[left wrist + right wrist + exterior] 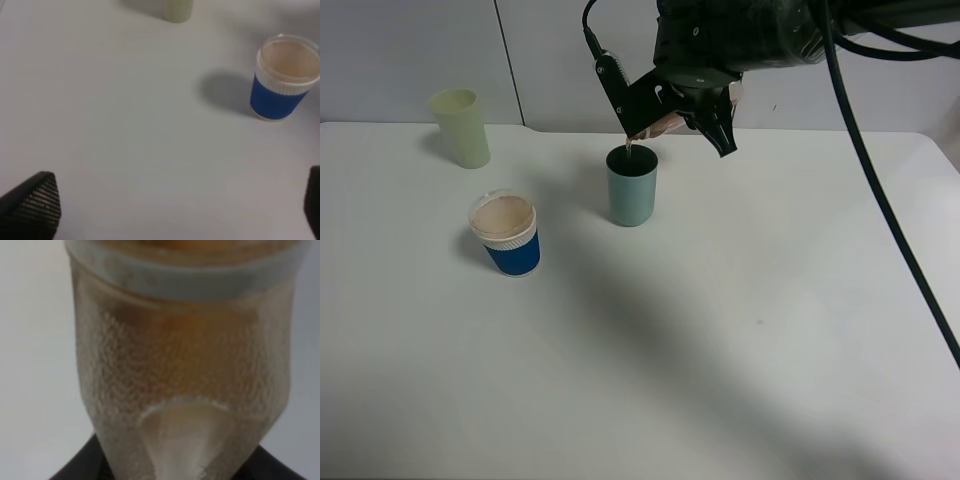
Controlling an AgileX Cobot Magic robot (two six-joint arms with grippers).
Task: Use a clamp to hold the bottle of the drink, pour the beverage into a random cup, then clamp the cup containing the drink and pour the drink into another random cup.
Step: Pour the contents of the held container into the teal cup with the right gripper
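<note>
- Plainly, the right pincer is pinching the bottle across its body, jaws pressed against its sides, and holds it tipped with the neck aimed down at the teal tumbler.
- The neck hangs just above the teal tumbler's rim, and a thin thread of drink seems to run from it into the dark inside.
- In the right wrist view, the bottle fills the picture: pebbled translucent plastic with brownish drink behind it.
- No brand or writing can be read anywhere; the pincer hides any label.
- The step in hand looks like the first pour, from the bottle into the teal tumbler.
- Next, the bottle probably needs tipping back upright and setting down clear of the teal tumbler. That tumbler can then be clamped and emptied into another cup.
- The left pincer is spread wide and empty, well over the white table.
- A blue paper cup, beige inside, stands to the teal tumbler's left and nearer the camera.
- A pale yellow-green tumbler stands further left of the teal tumbler, toward the wall.
</note>
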